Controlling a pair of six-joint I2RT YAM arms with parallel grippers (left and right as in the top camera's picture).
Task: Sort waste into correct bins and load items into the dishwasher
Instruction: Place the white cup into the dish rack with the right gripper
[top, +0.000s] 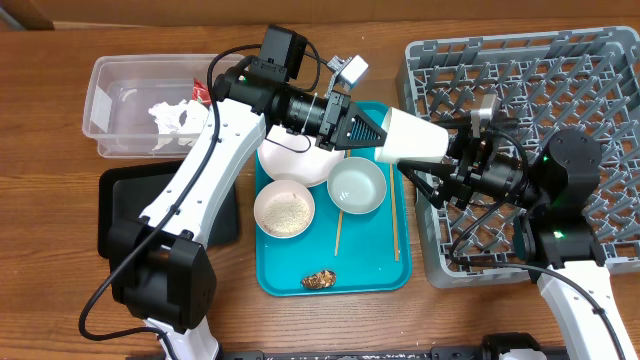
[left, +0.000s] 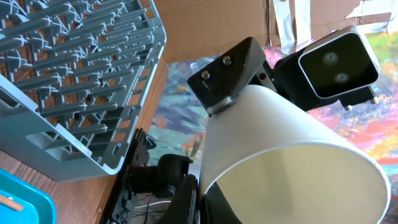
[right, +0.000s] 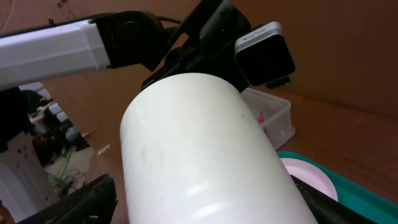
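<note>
far left of the teal tray (top: 375, 250), toward the back: clear tub (top: 105, 120), with crumpled tissue (top: 170, 118) and a red wrapper (top: 200, 93) inside, both at the end nearer the teal tray. just left of the teal tray, nearer the front: black tray (top: 115, 215), partly covered by the left arm (top: 195, 175). on the teal tray, back left corner: plate (top: 290, 162), partly under the arm. in front of the plate: rice bowl (top: 262, 210), holding white rice (top: 285, 212). second bowl (top: 357, 186) sits mid-tray, just right of the rice bowl. left chopstick (top: 338, 235) lies lengthwise in front of the second bowl; right chopstick (top: 395, 225) lies along the teal tray's right side. food scrap (top: 321, 280) at the front edge of the teal tray. above the teal tray's back right corner: white cup (top: 415, 137), on its side in the air between both claws. left claw (top: 375, 130) is closed tight on the cup's end nearer the tray's middle. right claw (top: 452, 158) meets the other end, fingers (right: 93, 199) spread wide on either side of the cup; cannot tell whether they press it. right of the teal tray: grey dish rack (top: 590, 90), its lattice partly under the right arm.
</note>
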